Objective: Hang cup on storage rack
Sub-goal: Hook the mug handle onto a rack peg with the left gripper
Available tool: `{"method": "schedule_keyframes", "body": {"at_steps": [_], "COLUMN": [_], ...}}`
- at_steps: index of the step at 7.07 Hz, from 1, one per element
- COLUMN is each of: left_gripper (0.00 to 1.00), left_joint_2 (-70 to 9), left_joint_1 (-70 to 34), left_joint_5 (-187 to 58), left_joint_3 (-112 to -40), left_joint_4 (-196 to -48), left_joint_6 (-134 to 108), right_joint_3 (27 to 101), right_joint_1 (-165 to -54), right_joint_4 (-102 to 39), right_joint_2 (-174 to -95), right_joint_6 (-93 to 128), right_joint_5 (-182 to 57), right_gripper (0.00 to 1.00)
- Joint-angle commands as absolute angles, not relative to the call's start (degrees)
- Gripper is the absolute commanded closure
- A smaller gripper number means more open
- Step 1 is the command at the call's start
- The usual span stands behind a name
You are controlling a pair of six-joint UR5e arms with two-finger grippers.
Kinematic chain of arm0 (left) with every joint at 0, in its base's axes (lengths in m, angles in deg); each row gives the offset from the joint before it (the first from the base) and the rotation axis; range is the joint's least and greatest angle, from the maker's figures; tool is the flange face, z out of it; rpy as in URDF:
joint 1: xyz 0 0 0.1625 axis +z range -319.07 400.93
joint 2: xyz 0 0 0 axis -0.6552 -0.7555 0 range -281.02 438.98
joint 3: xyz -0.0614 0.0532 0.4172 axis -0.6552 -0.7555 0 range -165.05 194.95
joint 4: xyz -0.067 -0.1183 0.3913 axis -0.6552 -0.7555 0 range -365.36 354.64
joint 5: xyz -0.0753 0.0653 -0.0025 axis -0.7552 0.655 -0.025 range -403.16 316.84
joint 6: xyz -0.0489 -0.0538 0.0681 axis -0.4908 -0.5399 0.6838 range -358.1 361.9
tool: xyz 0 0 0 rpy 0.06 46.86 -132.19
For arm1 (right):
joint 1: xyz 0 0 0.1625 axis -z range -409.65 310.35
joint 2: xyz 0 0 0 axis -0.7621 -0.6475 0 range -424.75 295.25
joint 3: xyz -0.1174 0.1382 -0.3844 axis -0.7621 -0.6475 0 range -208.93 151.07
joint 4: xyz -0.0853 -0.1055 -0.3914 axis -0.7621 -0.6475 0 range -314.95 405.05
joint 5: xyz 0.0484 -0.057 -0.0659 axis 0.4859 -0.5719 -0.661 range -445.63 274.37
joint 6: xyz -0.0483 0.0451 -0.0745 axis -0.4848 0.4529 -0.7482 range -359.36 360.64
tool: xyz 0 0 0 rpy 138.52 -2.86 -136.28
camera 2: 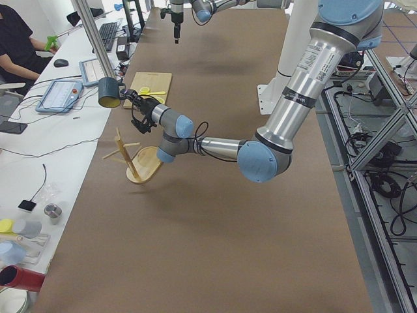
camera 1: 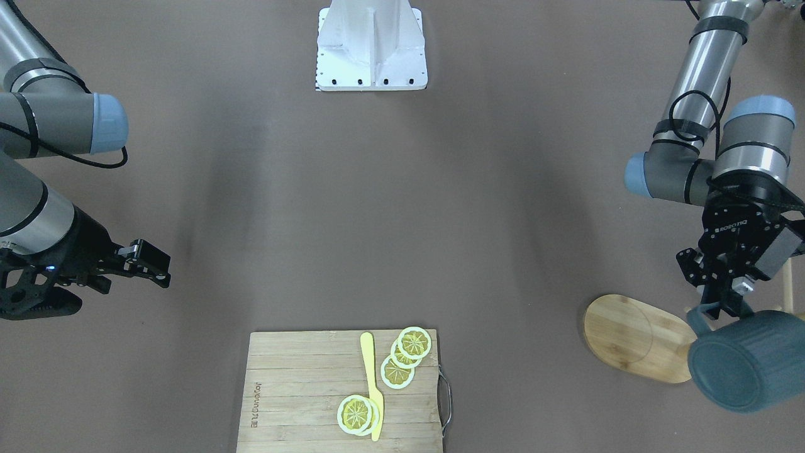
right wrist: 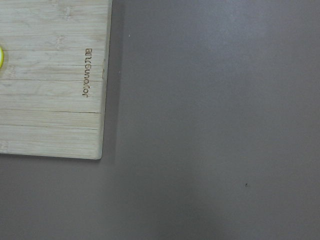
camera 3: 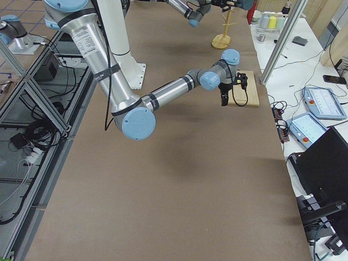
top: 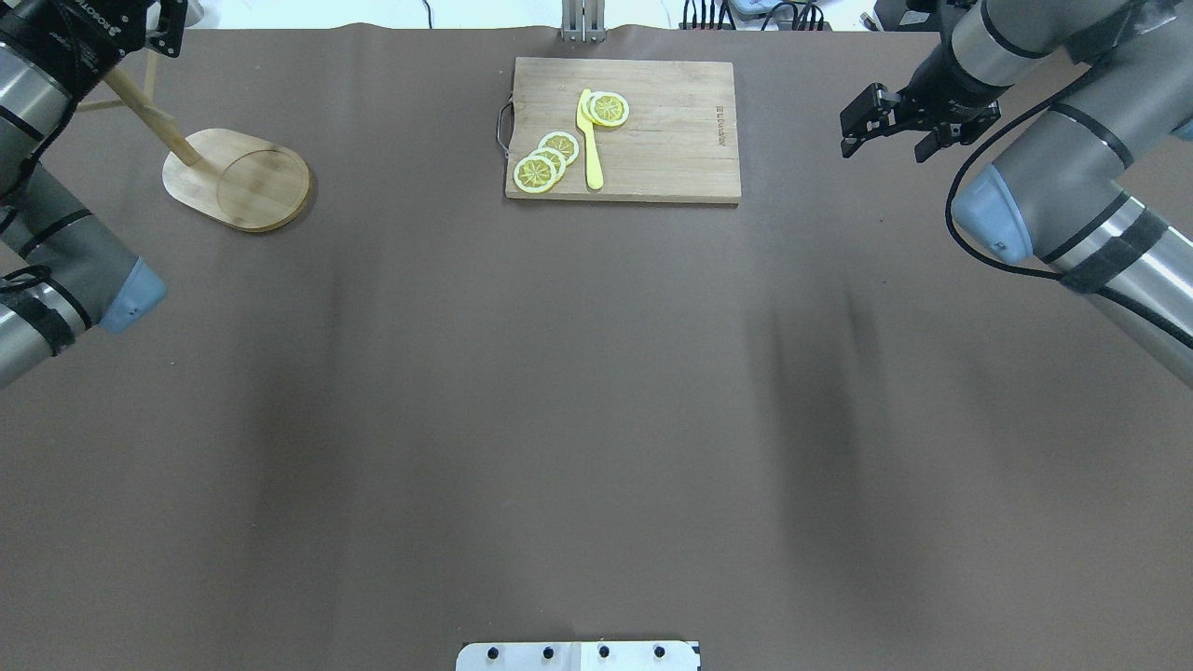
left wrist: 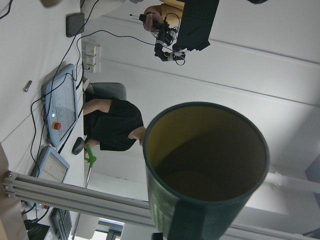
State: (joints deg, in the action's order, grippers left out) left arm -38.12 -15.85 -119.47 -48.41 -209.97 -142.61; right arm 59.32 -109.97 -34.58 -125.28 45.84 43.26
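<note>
clamped with the left gripper [camera 1: 723, 303] on the loop handle of the cup [camera 1: 748, 365], held up off the table [camera 1: 402, 220] and tipped on its side, yellowish inside open to the left wrist view. up beside the top of the storage rack [camera 1: 635, 336], over one end of its oval base, on no peg. spread open and empty at the right gripper [camera 1: 135, 277], hovering over bare table just off a corner of the cutting board [camera 1: 302, 390], well apart from cup and rack.
</note>
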Motion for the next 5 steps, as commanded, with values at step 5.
{"method": "schedule_keyframes", "body": {"at_steps": [5], "left_gripper": [1.00], "left_joint_2": [-37.39], "left_joint_1": [-9.96], "left_joint_5": [-110.75], "left_joint_3": [-48.16], "left_joint_4": [-211.10], "left_joint_6": [-144.87], "right_joint_3": [59.40], "right_joint_1": [-108.80], "right_joint_4": [-34.58], "right_joint_2": [-125.30], "right_joint_6": [46.08], "right_joint_5": [42.08], "right_gripper": [0.00]}}
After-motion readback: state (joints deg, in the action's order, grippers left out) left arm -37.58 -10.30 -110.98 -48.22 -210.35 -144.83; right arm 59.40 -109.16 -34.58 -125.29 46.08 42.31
